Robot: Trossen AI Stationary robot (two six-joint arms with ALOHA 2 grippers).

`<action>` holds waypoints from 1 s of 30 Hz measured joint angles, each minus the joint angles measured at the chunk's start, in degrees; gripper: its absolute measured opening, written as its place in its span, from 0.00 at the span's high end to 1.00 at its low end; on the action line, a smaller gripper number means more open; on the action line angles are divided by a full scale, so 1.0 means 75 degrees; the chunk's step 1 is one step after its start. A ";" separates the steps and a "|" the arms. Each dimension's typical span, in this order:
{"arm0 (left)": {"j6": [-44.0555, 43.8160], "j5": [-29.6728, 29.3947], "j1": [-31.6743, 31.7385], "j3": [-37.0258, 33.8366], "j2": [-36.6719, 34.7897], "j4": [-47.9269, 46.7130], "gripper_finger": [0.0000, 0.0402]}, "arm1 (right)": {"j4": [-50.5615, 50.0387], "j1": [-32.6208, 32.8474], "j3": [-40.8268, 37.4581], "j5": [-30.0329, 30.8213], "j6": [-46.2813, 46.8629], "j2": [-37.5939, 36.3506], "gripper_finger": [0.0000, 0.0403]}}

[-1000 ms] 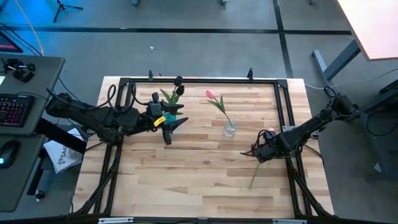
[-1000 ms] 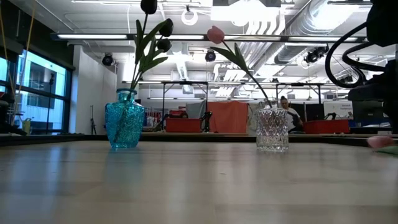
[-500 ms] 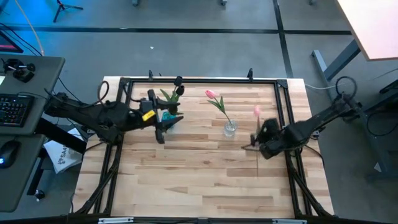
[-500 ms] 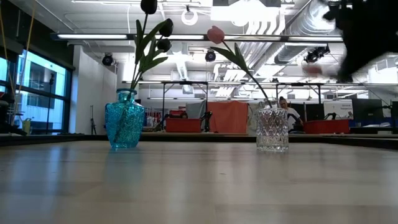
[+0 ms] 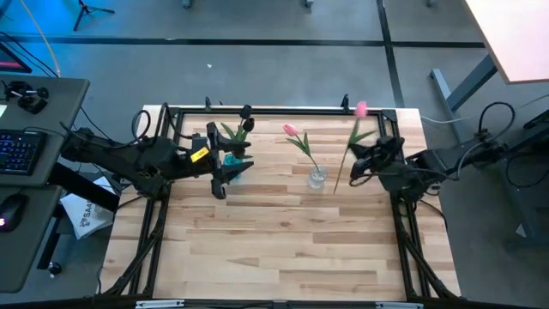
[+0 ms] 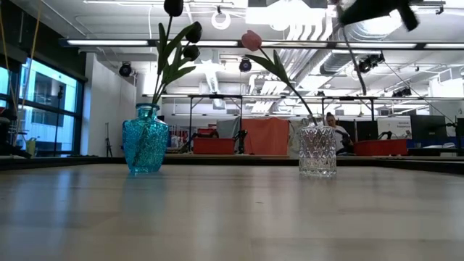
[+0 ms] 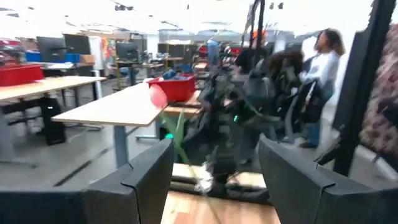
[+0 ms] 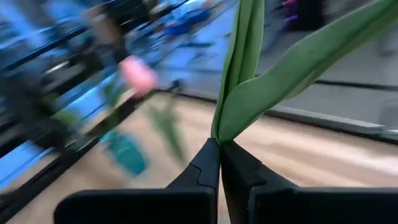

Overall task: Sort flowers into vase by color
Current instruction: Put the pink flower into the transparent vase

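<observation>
The blue vase (image 5: 233,160) (image 6: 145,148) holds the three dark-headed tulips (image 5: 247,113) (image 6: 174,7) by their stems. One pink tulip (image 5: 292,130) (image 6: 251,39) leans out of the clear vase (image 5: 317,178) (image 6: 317,151). My left gripper (image 5: 229,174) (image 7: 214,180) is open, beside the blue vase on its near-left side. My right gripper (image 5: 352,169) (image 8: 221,149) is to the right of the clear vase, high above the table. It is shut on the second pink tulip (image 5: 361,109). The low view shows this gripper (image 6: 371,9) only as a blur at the picture's top. My right gripper pinches the second pink tulip's stem where the leaves branch off (image 8: 219,138), between its two fingers. The fingers come from the table's right and lie across the stem. The tulip is lifted clear and tilted, its head toward the far edge and its lower stem (image 5: 337,185) (image 6: 353,54) hanging below.
A black frame (image 5: 274,111) runs around the wooden table. A desk with a keyboard (image 5: 19,150) stands off the table's left side. People (image 7: 323,68) and workbenches show in the room beyond the table's far edge.
My right gripper has risen from the table near its right edge and moved toward the far edge, turning as it went. The pink tulip it holds has been lifted clear off the table and swung toward upright. My left gripper has drawn back slightly toward the table's left.
</observation>
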 joint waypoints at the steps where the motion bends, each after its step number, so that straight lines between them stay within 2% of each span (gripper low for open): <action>1: -0.0091 0.0088 0.0000 0.0000 0.0005 0.0132 0.45 | 0.0750 -0.0119 -0.0277 -0.0369 -0.0578 -0.0080 1.00; 6: -0.0151 0.0318 0.0000 0.0000 -0.0003 0.0974 0.45 | 0.5521 -0.1070 -0.1812 -0.2979 -0.4045 -0.0390 1.00; 9: -0.0154 0.0330 0.0000 0.0000 -0.0002 0.1366 0.45 | 0.7003 -0.1885 -0.2108 -0.3887 -0.5365 -0.0714 1.00; 13: -0.0387 0.0330 -0.0074 0.0000 -0.0003 0.1530 0.45 | 0.7021 -0.2954 -0.2105 -0.5002 -0.6175 -0.1175 1.00; 17: -0.1029 0.0341 -0.0178 0.0000 -0.0003 0.1558 0.45 | 0.6579 -0.3778 -0.2099 -0.6350 -0.6433 -0.1356 1.00; 22: -0.1560 0.0334 -0.0201 0.0000 0.0000 0.1842 0.45 | 0.6031 -0.4477 -0.2102 -0.7031 -0.6724 -0.1358 1.00; 30: -0.1042 0.0251 -0.0201 0.0000 0.0000 0.2459 0.45 | 0.6066 -0.5234 -0.2102 -0.8291 -0.6775 -0.1090 1.00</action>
